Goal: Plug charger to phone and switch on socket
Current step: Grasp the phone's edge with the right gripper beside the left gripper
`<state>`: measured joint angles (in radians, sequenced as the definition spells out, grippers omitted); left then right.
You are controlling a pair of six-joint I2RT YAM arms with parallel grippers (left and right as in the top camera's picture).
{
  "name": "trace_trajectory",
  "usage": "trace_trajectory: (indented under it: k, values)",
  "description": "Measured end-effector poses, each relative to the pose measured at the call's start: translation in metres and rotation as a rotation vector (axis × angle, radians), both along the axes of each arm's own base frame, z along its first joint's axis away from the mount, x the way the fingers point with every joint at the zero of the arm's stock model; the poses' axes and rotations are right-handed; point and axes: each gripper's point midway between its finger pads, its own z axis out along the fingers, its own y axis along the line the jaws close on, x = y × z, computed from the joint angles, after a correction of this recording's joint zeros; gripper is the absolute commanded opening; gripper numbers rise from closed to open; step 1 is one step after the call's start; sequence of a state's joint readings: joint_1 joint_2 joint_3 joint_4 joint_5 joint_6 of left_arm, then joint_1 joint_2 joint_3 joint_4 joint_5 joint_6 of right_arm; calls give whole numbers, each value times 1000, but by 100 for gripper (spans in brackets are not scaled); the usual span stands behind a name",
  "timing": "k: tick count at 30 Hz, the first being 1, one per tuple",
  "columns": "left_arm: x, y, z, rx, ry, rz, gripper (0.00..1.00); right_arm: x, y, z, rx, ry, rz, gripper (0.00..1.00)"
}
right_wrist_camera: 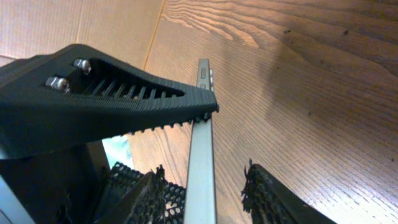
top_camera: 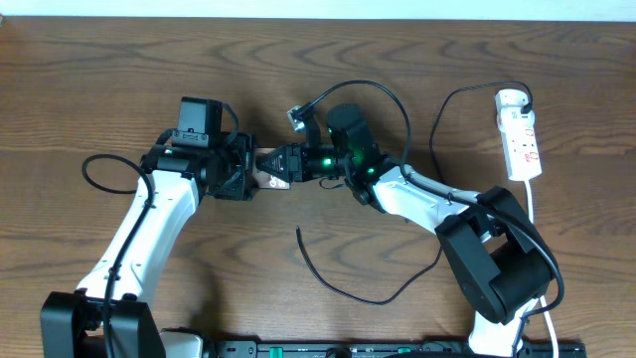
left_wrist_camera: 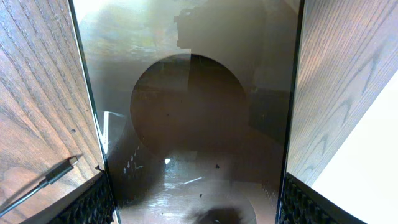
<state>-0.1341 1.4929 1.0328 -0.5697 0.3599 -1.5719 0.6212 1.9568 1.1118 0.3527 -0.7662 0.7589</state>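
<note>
Holds the phone (top_camera: 269, 161) in the clenched left claw (top_camera: 252, 171), right claw (right_wrist_camera: 202, 186) released astride its edge. Risks twisting it loose through opposed pulling. Leaves the charger (top_camera: 300, 237) tip at 6 o'clock.

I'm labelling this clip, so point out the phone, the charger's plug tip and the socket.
phone (left_wrist_camera: 199, 124): left wrist view, middle of its glossy face.
charger (left_wrist_camera: 62, 169): left wrist view, the plug tip at its free end.
socket (top_camera: 521, 139): overhead view, middle of its white body.
</note>
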Motion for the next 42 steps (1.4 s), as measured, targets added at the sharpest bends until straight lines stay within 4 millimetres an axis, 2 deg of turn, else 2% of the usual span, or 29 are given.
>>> trace_trajectory:
  k: [22, 42]
  values:
    - [-1, -3, 0, 4, -1, -9, 7, 1, 0, -1, -3, 1, -8, 23]
    - [5, -6, 2, 22, -33, -15, 7, 2, -1, -1, -5, -1, -12, 14]
